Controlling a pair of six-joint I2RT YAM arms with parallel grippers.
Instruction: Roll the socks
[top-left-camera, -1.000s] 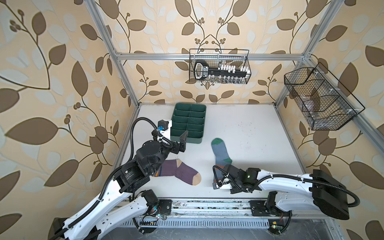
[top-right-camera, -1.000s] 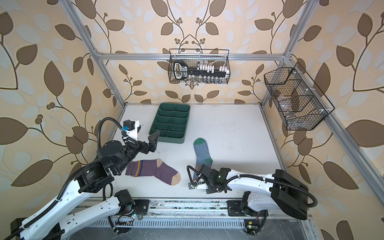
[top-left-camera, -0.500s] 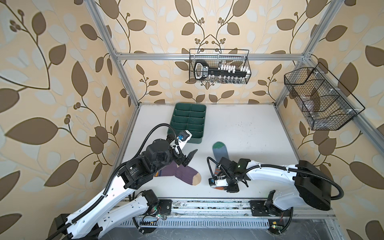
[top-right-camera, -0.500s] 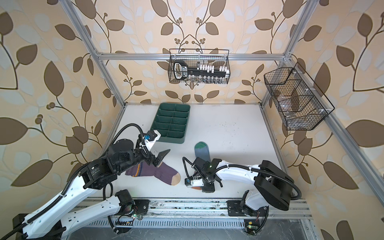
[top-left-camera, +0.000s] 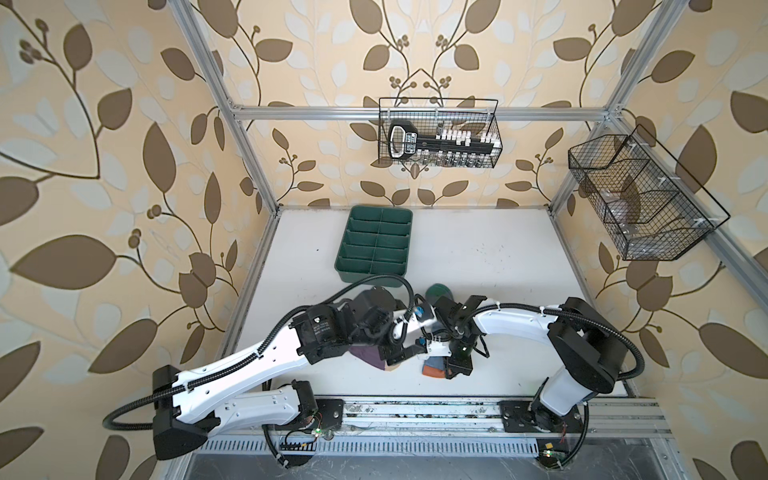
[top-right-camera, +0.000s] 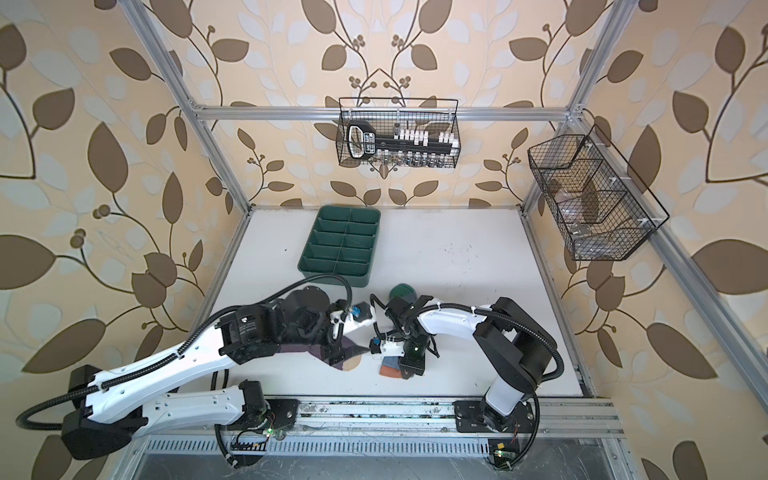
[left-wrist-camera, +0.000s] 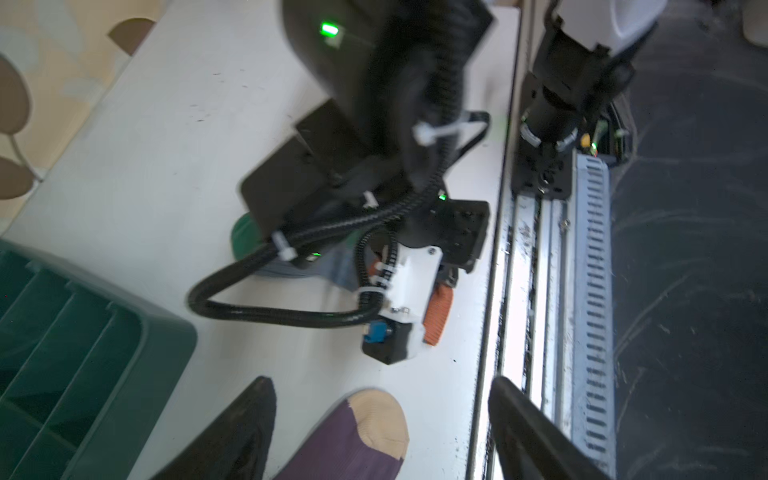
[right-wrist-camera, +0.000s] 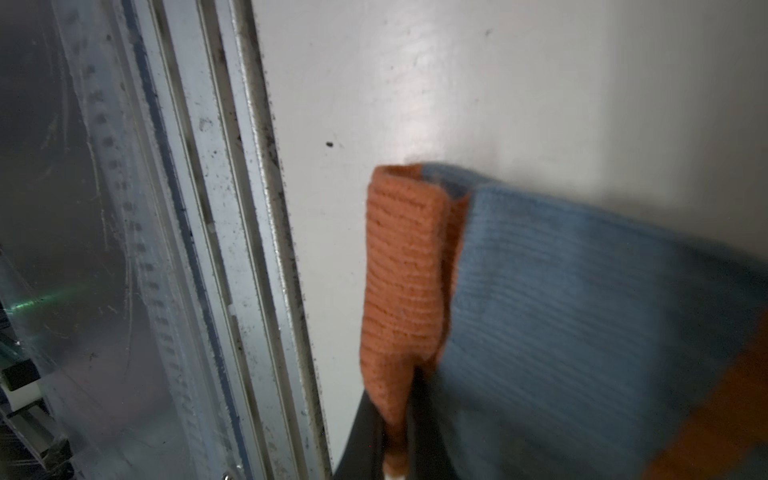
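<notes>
White tabletop (top-left-camera: 498, 266) fills the floor of our leaf-papered cell; near its front edge, about mid-width, lies the grey-blue sock (top-left-camera: 433, 369), its green toe pointing toward the back wall and its middle hidden under our right arm (top-left-camera: 511, 324); the orange cuff end sits close to the front rail (top-left-camera: 415, 409), doubled over on itself. Our right gripper (right-wrist-camera: 392, 432) is clamped on that cuff, the knit pinched tight between its dark fingers (right-wrist-camera: 361, 440) in the right wrist view. Just to the left lies the purple sock (top-right-camera: 353, 348), largely covered by our left arm (top-right-camera: 166, 365) in both top views; its tan toe points toward the orange cuff, with bare table between them. Our left gripper (left-wrist-camera: 382, 395) hangs over that toe with its fingers (left-wrist-camera: 249, 428) spread wide, one on either side of the sock; they are well above the fabric, not touching it. Behind them stands a green divided tray (top-left-camera: 374, 241), close to the green toe; two black wire baskets (top-left-camera: 440, 139) hang on the walls, well apart from everything on the table.
</notes>
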